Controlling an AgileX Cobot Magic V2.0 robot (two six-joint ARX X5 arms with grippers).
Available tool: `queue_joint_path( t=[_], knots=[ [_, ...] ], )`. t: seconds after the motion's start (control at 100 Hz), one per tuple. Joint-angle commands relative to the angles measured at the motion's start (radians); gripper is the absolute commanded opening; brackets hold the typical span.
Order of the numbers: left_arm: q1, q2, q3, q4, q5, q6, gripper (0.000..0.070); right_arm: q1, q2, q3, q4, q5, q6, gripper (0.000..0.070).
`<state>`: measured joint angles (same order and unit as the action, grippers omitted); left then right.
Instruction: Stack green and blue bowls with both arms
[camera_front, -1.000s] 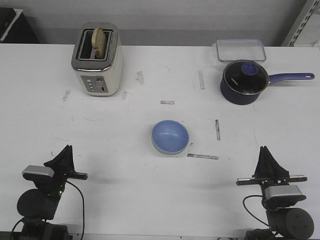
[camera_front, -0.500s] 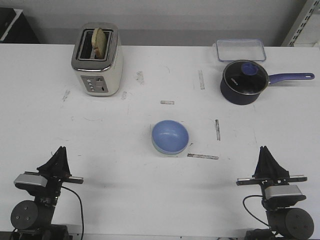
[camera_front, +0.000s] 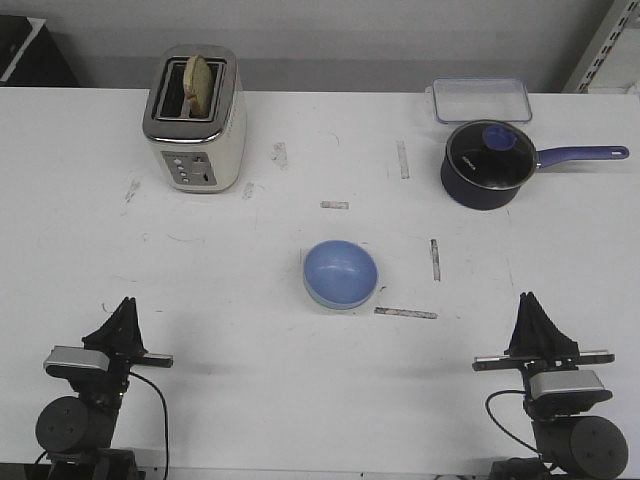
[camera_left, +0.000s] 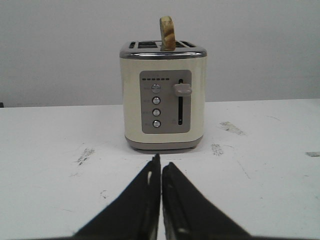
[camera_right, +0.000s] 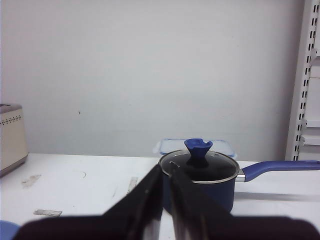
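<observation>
The periwinkle blue bowl (camera_front: 340, 272) sits at the table's middle. A pale green edge (camera_front: 322, 301) shows under its near side, so it appears to rest inside the green bowl. A sliver of the blue bowl shows in the right wrist view (camera_right: 7, 230). My left gripper (camera_front: 124, 306) is shut and empty at the front left, far from the bowls; in the left wrist view (camera_left: 161, 163) it points at the toaster. My right gripper (camera_front: 530, 302) is shut and empty at the front right; in the right wrist view (camera_right: 166, 173) it points at the saucepan.
A cream toaster (camera_front: 195, 120) with a slice of bread stands at the back left. A dark lidded saucepan (camera_front: 490, 165) with a blue handle stands at the back right, a clear lidded box (camera_front: 482, 99) behind it. Tape strips mark the table.
My left arm has shifted a little left and down, then back slightly, staying at the front left with its gripper shut. The right arm and the bowls have not moved.
</observation>
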<state>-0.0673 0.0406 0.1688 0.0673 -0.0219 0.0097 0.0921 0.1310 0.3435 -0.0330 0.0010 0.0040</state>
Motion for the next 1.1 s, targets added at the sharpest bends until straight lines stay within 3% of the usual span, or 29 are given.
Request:
queue_joint_path(
  t=[0.0, 0.24, 1.09],
  knots=[
    [0.002, -0.010, -0.021, 0.037, -0.006, 0.008, 0.0002, 0.002, 0.000, 0.004, 0.010, 0.000, -0.005, 0.0014],
    [0.002, -0.037, -0.080, 0.042, -0.050, 0.001, 0.0002, 0.002, 0.000, 0.004, 0.010, 0.000, -0.005, 0.0014],
    [0.002, -0.037, -0.156, 0.046, -0.049, -0.002, 0.0002, 0.002, 0.000, 0.004, 0.010, 0.000, -0.004, 0.0014]
  ],
)
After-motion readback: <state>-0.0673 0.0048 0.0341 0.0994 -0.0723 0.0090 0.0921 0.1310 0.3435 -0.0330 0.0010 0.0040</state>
